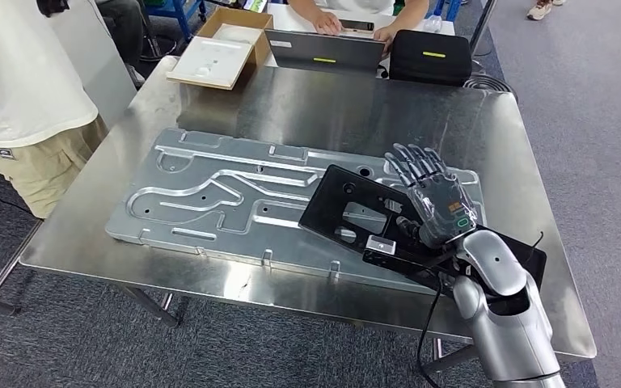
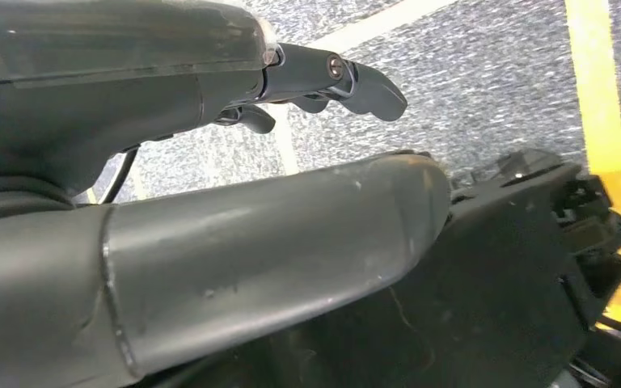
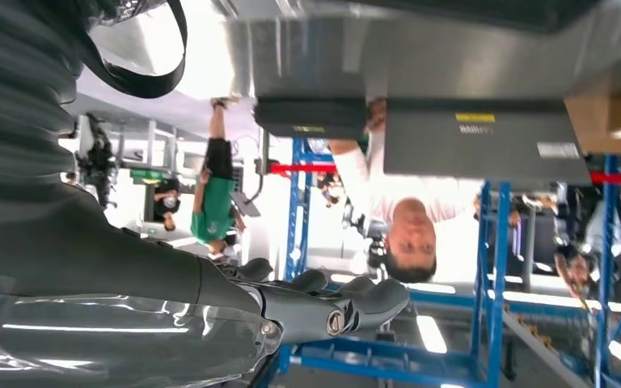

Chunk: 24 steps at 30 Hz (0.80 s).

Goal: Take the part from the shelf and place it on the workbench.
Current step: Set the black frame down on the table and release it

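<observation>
My right hand (image 1: 433, 194) hovers with fingers spread, holding nothing — just above the black part (image 1: 348, 206), which lies flat on the grey metal plate (image 1: 210, 202) on the counter (image 1: 356, 113). My left hand (image 2: 210, 242) hangs loose — empty.

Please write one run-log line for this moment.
black part: on workbench | right hand: open above it | left hand: holds nothing

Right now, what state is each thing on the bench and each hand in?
black part: flat, overlapping the machined plate, under the right hand.
machined plate: flat on the workbench.
right hand: fingers spread, holding nothing.
left hand: empty, over floor.
cardboard box: open.
laptop: open.
</observation>
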Tool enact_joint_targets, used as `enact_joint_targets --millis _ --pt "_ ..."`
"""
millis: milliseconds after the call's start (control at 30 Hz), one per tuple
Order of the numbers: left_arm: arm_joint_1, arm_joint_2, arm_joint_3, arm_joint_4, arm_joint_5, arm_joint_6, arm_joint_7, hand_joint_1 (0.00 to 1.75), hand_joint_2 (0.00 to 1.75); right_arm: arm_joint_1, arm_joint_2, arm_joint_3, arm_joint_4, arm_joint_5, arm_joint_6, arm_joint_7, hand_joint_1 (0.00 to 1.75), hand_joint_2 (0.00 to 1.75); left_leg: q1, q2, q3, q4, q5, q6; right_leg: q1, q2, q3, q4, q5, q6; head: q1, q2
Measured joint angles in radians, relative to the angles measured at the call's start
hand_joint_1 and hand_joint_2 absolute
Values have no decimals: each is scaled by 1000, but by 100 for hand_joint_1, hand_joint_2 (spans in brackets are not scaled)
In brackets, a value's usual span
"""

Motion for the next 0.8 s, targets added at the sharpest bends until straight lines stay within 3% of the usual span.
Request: enact_joint_targets --millis 33,67,100,167,233,300,367,433,500,533,567,600,700,733,800 --pt "0 0 0 0 1 0 1 0 0 6 2 -1 1 6 0 2 0 175 0 0 -4 2 1 1 -1 0 -20 48 -16 3 0 0" --pt "1 0 0 0 1 1 3 0 0 12 4 -1 1 16 -2 4 0 175 -1 0 -8 5 1 1 -3 0 -23 61 -12 5 0 0" --pt "1 0 -1 0 3 3 4 0 0 16 6 -1 2 30 -8 7 0 175 0 0 -11 9 1 1 -5 -1 -6 34 10 6 0 0" --pt "1 0 -5 0 11 9 7 0 0 20 13 -1 1 66 -30 13 0 175 -1 0 -18 19 1 -3 -9 -2 65 -97 69 5 0 0" --pt "1 0 -10 0 25 19 12 0 0 23 24 -1 0 92 -51 20 0 175 -4 -1 -24 28 2 -12 -6 -1 108 -188 101 -3 0 0" --pt "2 0 -17 0 39 28 16 0 0 27 36 -3 -2 108 -61 25 0 175 -6 -2 -29 29 8 -25 0 1 105 -197 110 -16 0 0" --pt "5 0 -22 0 51 35 18 0 0 29 51 -6 -4 119 -61 31 0 175 -4 -3 -37 37 -1 -38 -4 -2 97 -200 123 -32 0 0" --pt "6 0 -25 -1 59 37 20 0 0 30 65 -8 -8 125 -60 36 0 175 -1 -3 -62 103 -65 -48 -8 -5 82 -205 139 -48 0 0" --pt "7 0 -27 -1 62 39 21 0 0 30 73 -8 -10 126 -59 39 0 175 1 -3 -102 230 -156 -55 -6 -7 58 -204 156 -54 0 0" --pt "7 0 -27 -1 63 40 21 0 0 31 77 -9 -10 127 -59 39 0 175 2 -2 -113 283 -185 -57 -5 -8 45 -204 165 -54 0 0" --pt "7 0 -27 -1 64 41 21 0 0 32 79 -9 -10 127 -59 40 0 175 2 -2 -108 304 -196 -58 -4 -8 33 -203 174 -53 0 0" --pt "7 0 -27 -1 66 42 21 0 0 32 83 -9 -10 127 -56 41 0 175 2 -2 -81 285 -188 -57 -4 -8 22 -202 183 -51 -1 0" --pt "6 0 -30 -2 79 48 27 0 0 33 94 -14 -16 129 -35 47 0 175 0 -3 72 68 -126 -46 -3 -7 -2 -200 208 -41 0 0" --pt "6 0 -32 -4 84 50 30 0 0 33 97 -18 -19 129 -26 49 0 175 -2 -3 102 16 -115 -41 -2 -7 -6 -200 216 -34 0 0" --pt "7 0 -35 -5 93 52 36 0 0 34 104 -24 -24 131 -14 52 0 175 -8 -4 109 -9 -105 -31 0 -8 -9 -203 232 -21 0 0"
